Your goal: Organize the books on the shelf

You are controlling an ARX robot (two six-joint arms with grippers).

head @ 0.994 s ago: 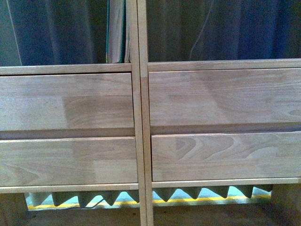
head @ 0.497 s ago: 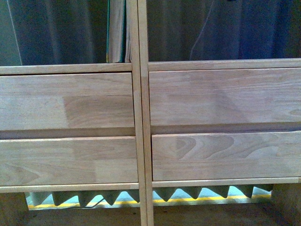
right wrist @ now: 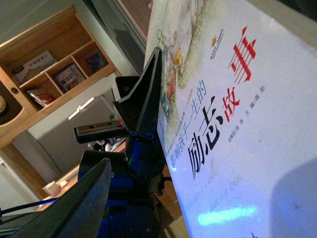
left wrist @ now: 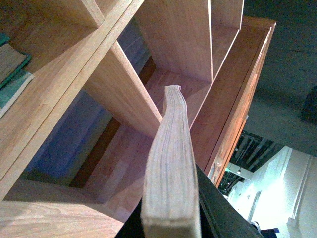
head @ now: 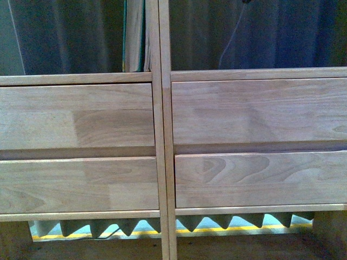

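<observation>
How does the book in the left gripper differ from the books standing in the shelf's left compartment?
The held book sits in the left gripper, pointing at the shelf; the standing books rest on a board. The held book curves at its far end; the standing books are straight and upright. Only cream page edges show of the held book; the standing books show teal covers.
</observation>
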